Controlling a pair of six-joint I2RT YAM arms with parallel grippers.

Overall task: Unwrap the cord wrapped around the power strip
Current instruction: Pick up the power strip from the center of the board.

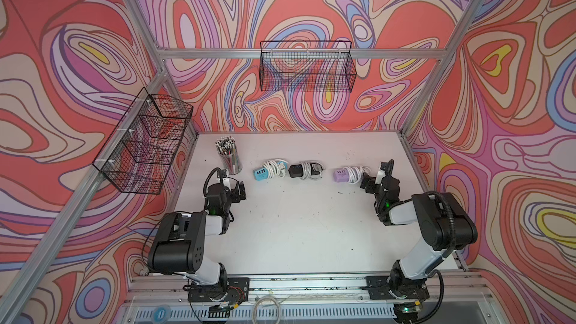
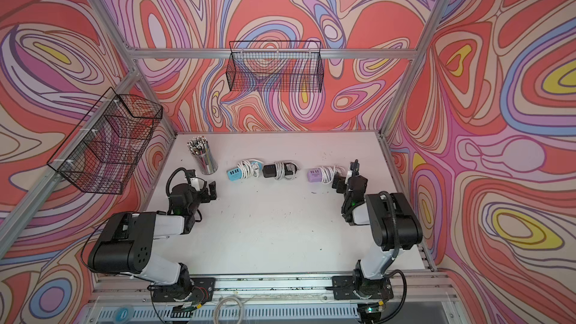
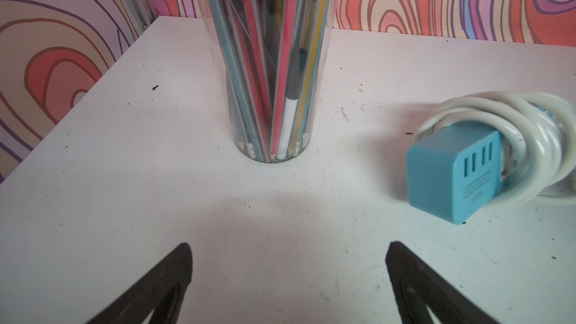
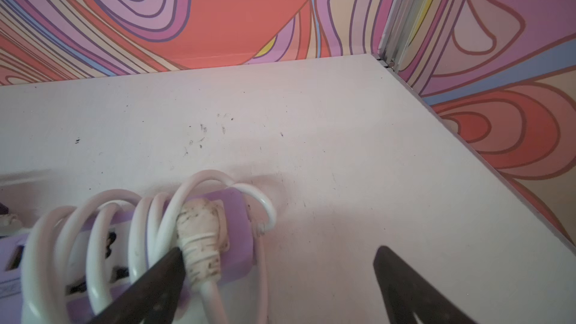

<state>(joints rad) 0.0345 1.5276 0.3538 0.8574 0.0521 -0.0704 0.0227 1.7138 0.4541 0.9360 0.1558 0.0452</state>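
**Right hand.** Fingers spread wide and gripping nothing. One finger appears to touch the purple power strip just beside the soiled white plug. The other finger stands over bare counter.

**Cord.** The white cord is coiled in several turns around the strip's body, with the plug lying on top at the end nearest this hand.

**Row of strips.** In a top view, the purple strip closes a row of three wrapped strips. The black strip is in the middle and the blue strip lies near a clear cup of pencils.

**Left hand.** Equally spread and empty over bare counter, facing that cup and well apart from the purple strip.

**Step in hand (judged).** This is the approach to a first grasp, and no turn is undone yet.

**Next move.** It calls for pinching the plug or the cord just behind it, not the strip's body, and carrying that free end around the strip. The light strip would probably drag, so the left hand may need to pin it.
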